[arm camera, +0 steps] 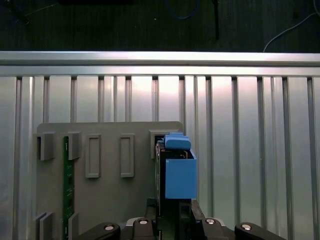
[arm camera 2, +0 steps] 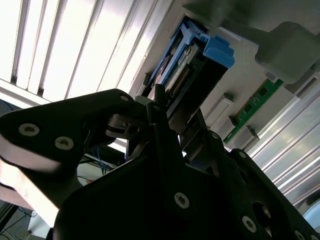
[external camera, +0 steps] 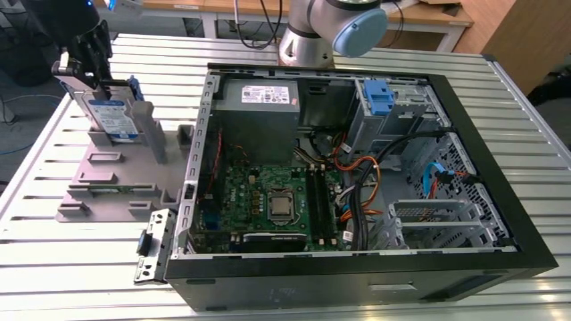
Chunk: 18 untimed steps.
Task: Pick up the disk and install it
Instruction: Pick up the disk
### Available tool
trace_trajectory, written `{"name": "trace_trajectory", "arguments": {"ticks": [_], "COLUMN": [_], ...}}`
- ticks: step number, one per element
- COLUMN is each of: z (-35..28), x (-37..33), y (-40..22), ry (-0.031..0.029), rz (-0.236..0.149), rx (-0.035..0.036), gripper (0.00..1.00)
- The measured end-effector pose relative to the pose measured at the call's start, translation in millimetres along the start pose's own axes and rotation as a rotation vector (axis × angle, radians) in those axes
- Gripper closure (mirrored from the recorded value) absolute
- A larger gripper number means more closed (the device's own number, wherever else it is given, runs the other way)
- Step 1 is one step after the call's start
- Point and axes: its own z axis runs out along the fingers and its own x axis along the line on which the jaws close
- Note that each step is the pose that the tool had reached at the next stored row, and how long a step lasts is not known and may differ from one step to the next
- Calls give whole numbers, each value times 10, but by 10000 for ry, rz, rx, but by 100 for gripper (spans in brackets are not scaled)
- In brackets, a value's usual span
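The disk [external camera: 114, 120], silver with a white-and-blue label and a blue plastic carrier, stands on edge in a slot of the grey holder [external camera: 116, 175] at the exterior view's left. My black gripper [external camera: 93, 81] sits over the disk's upper end. In both wrist views the fingers flank the blue carrier [arm camera: 180, 176] [arm camera 2: 192, 70] closely on both sides. The gripper [arm camera: 175, 209] [arm camera 2: 177, 122] is shut on the disk.
An open computer case [external camera: 499, 200] lies to the exterior view's right of the holder, with a grey power-supply box [external camera: 259, 97], motherboard [external camera: 267, 194], cables and a bare blue bracket [external camera: 379, 97] in its drive bay. A green memory stick [arm camera: 68, 185] sits in the holder. Everything rests on a ribbed metal table [external camera: 53, 267].
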Motion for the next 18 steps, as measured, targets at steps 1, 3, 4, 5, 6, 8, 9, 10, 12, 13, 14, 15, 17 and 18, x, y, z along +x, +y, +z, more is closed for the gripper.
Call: {"name": "trace_trajectory", "arguments": {"ticks": [1, 3, 4, 5, 6, 8, 9, 10, 12, 13, 14, 15, 17, 18], "z": [0, 0, -8, -21, -34, -36, -38, -38, -39, -39, -39, -39, -39, -40], "x": [0, 0, -1, -1, -2, -2, -2, -2, -2, -2, -2, -2, -2, -2], "y": [0, 0, 0, 1, 1, 1, 1, 1, 1, 1, 1, 1, 1, 1], "ry": [0, 0, 0, -2, 0, -1, 0, 0, 0, 0, 0, 0, 0, 0], "rz": [0, 0, 0, 0, 0, 0, 1, 0, 0, 0, 0, 0, 0, 0], "rx": [0, 0, 0, 3, 1, 3, 0, 1, 0, 1, 0, 1, 1, 0], "gripper": [65, 65, 65, 65, 65, 65, 65, 65, 65, 65, 65, 65, 65, 65]}}
